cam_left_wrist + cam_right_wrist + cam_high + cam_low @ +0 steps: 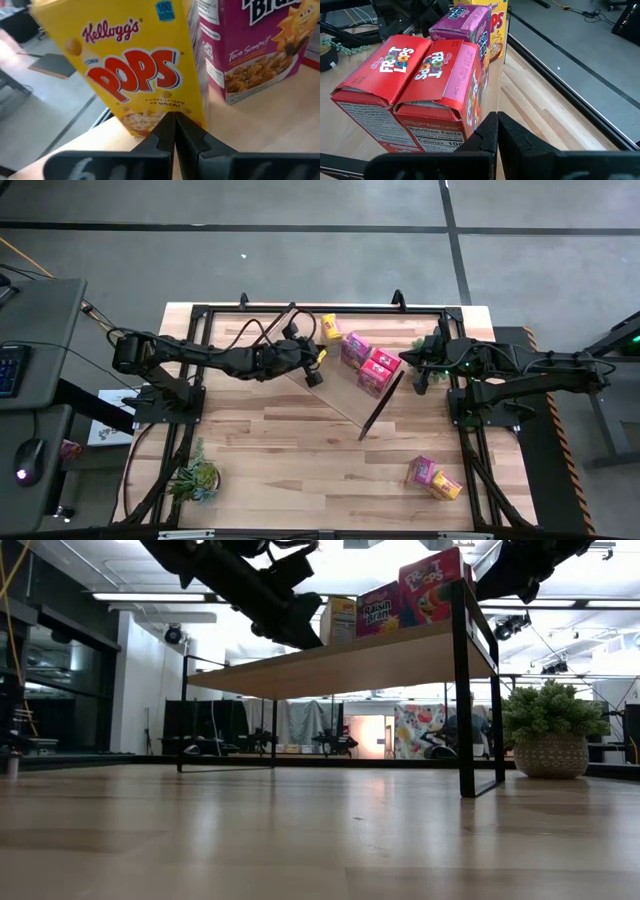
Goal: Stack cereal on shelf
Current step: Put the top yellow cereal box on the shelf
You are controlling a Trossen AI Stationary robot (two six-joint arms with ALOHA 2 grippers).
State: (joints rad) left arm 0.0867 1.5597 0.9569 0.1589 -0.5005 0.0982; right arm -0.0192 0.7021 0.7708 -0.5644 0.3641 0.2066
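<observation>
Glossy printed cardboard cereal boxes; matt light-wood shelf w/ black metal legs.

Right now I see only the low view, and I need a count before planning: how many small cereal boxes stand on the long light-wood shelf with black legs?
Observer: Four on the shelf: a yellow Pops box, a pink-magenta Raisin Bran box, a red Froot Loops box, and a second red box right beside it.
Operator: Where are the other two?
Observer: On the wooden tabletop, off the shelf on the right arm's side: a pink-magenta box next to a yellow box.
Operator: Is either gripper holding anything?
Observer: No. The left gripper is shut and empty in front of the yellow Pops box; the right gripper is shut and empty by the red boxes.
</observation>
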